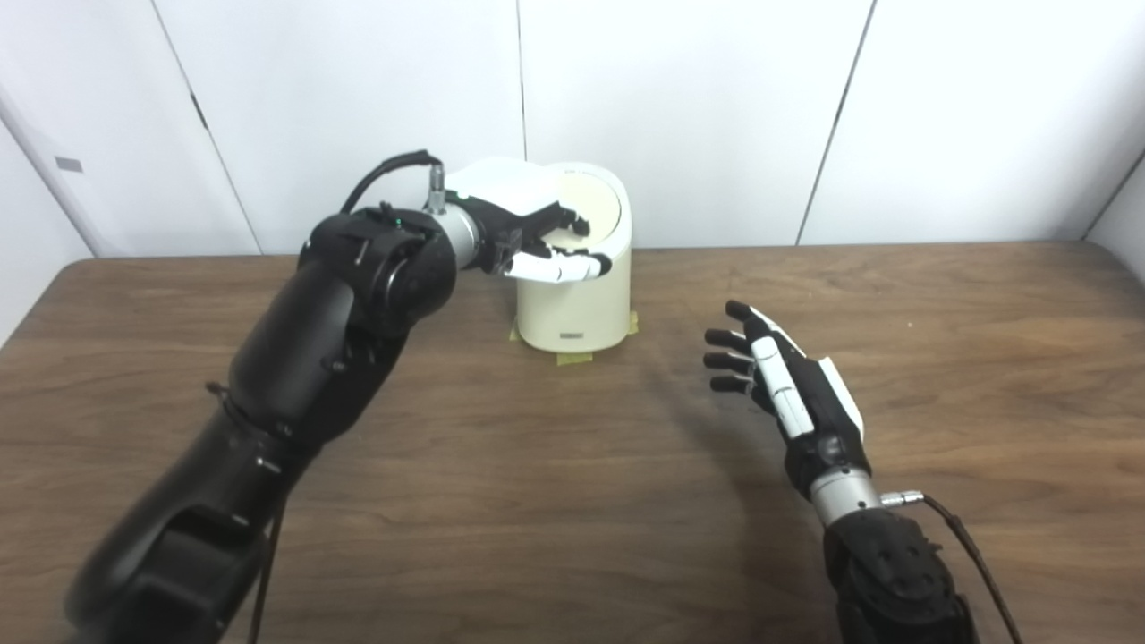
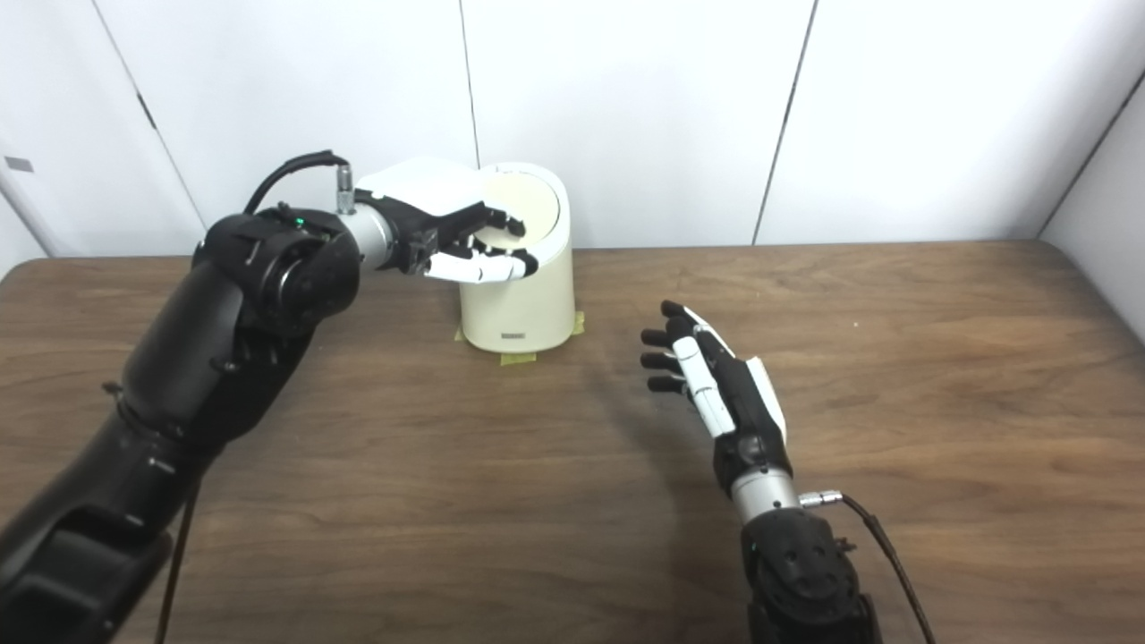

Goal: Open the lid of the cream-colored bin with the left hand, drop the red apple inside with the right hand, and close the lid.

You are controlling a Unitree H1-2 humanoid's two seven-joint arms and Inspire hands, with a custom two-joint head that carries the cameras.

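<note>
Left hand (image 1: 523, 234) moves at rounded cream bin (image 1: 577, 300).

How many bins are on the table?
1. The cream bin stands at the table's far edge, by the wall, with the left robot hand at its lid.

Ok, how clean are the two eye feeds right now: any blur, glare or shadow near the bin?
Left eye view: the left arm's near end is soft and smeared at the bottom edge; the left hand and bin are fairly sharp. Right eye view: a soft shadow lies on the table left of the right hand; no strong glare.
</note>
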